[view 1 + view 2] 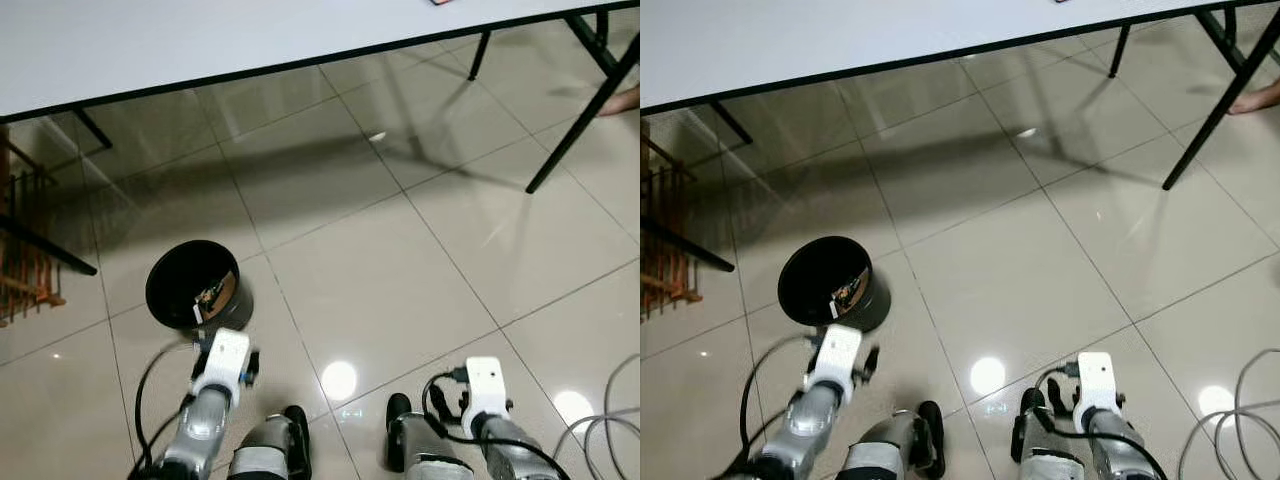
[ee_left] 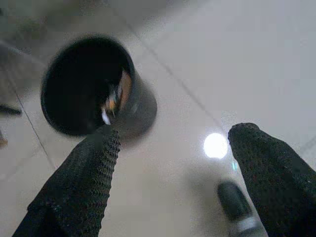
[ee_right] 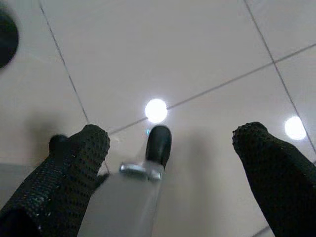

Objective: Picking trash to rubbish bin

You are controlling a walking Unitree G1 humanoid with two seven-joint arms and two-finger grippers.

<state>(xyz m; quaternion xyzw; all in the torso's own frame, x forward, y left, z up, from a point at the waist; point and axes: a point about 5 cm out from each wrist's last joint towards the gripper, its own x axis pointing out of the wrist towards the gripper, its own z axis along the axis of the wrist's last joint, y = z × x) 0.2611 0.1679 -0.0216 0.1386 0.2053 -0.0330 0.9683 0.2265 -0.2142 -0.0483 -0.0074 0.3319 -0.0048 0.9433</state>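
Both my grippers hang released — left gripper near the black bin, right gripper over bare tiles.

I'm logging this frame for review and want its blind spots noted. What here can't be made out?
- Contents of the round black plastic bin: small, shadowed scraps in the eye views, blurred in the left wrist view.
- Red item on the white table: cut off by the top edge.
- Small white speck on the tiled floor: too small to identify.

I see glossy beige floor tiles carrying a black rubbish bin; grey cables lie well right of the bin.
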